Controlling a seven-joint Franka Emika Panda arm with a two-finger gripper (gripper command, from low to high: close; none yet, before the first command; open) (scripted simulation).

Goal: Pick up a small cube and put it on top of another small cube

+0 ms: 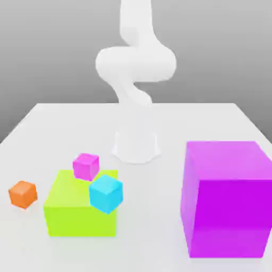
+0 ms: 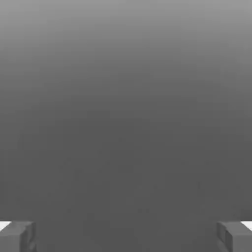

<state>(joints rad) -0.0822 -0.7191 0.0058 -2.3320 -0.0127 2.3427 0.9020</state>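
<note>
On the bench: orange cube beside lime-green block; pink cube, cyan cube on top of it; purple block apart. Claw spread wide, holding nothing.

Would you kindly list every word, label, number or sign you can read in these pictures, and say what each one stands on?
None: the orange cube, pink cube, cyan cube, green block, purple block, table and white arm are all plain, with no writing or marks.
</note>
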